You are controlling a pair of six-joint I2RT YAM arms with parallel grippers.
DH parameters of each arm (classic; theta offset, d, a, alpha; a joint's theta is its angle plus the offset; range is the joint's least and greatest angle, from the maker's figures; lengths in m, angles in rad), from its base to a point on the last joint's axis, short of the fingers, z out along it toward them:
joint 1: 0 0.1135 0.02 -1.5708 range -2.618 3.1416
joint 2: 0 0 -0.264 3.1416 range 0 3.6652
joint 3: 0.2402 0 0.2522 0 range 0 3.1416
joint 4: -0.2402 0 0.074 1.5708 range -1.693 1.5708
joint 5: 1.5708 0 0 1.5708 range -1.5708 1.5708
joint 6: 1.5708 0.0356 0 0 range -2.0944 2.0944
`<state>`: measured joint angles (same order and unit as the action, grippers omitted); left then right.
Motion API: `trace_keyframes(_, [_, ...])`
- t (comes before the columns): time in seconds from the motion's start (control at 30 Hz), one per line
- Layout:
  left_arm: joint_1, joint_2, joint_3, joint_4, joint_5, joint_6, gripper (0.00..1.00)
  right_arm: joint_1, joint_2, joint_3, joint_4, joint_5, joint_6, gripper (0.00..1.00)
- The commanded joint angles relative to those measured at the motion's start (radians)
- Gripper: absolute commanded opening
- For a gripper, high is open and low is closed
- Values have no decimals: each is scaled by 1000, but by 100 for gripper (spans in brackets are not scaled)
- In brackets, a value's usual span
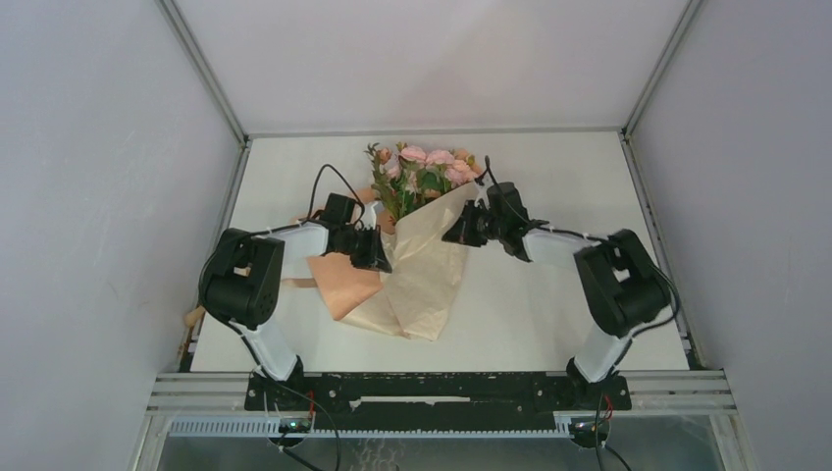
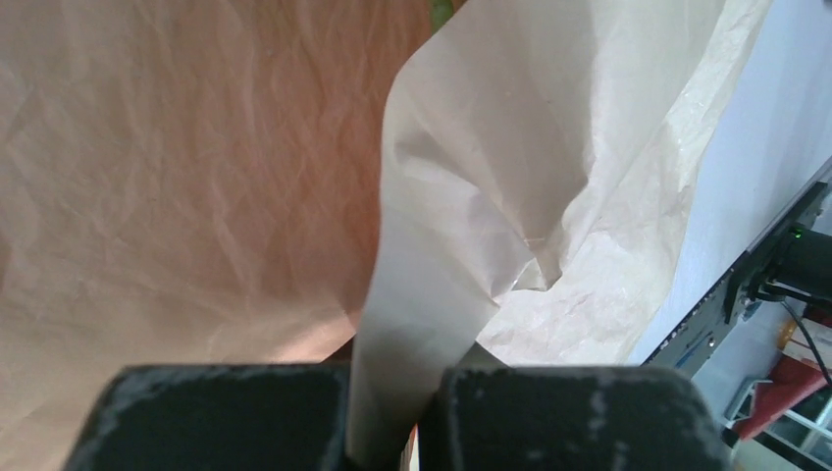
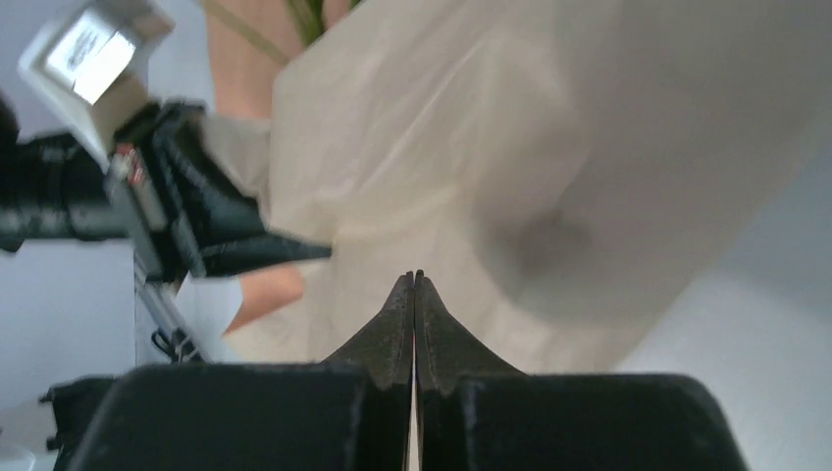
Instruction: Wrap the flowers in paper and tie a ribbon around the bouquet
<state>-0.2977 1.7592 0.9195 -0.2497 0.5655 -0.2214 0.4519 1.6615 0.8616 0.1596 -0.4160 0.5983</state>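
Note:
The flowers [image 1: 422,167], pink blooms with green leaves, lie at the back middle of the table, their stems under the paper [image 1: 422,280]. The paper is folded over them into a rough cone, with a peach flap [image 1: 343,285] spread to the left. My left gripper [image 1: 378,250] is shut on a raised fold of the paper [image 2: 461,196], which runs down between its fingers [image 2: 392,432]. My right gripper [image 1: 454,234] hovers at the cone's upper right edge. Its tips [image 3: 414,280] are pressed together above the paper [image 3: 442,147] with nothing seen between them. A narrow tan strip [image 1: 297,284], seemingly the ribbon, pokes out under the left forearm.
Grey enclosure walls stand close on the left, right and back of the white table [image 1: 549,314]. A tan object [image 1: 189,326] hangs at the table's left edge. The left arm's black gripper body [image 3: 196,206] shows close by in the right wrist view.

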Motion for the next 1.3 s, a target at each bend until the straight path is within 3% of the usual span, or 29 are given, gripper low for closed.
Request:
trace_keyframes(0.0, [32, 22, -28, 24, 58, -28, 0, -84, 170, 150, 47, -34, -6, 0])
trace_keyframes(0.17, [53, 54, -36, 35, 81, -44, 0, -180, 309, 318, -29, 7, -6, 0])
trace_keyframes(0.43, [53, 34, -47, 55, 65, -53, 0, -236, 305, 487, -216, 125, -108, 0])
trace_keyframes(0.6, [54, 16, -51, 73, 52, -64, 0, -63, 144, 356, -252, 162, -178, 0])
trace_keyframes(0.73, [53, 7, -57, 74, 40, -61, 0, 139, 53, 209, -172, 80, -89, 0])
trace_keyframes(0.9, [53, 4, -60, 74, 31, -60, 0, 296, 96, 141, -97, 49, 11, 0])
trace_keyframes(1.03, [53, -5, -59, 76, 23, -61, 3, 351, 183, 129, -50, 29, 57, 0])
trace_keyframes(1.13, [55, -27, -39, 40, 13, -40, 16, 359, 236, 121, -50, 42, 73, 0])
trace_keyframes(1.27, [86, -100, 44, -119, -12, 47, 51, 351, 266, 100, -71, 72, 80, 0])
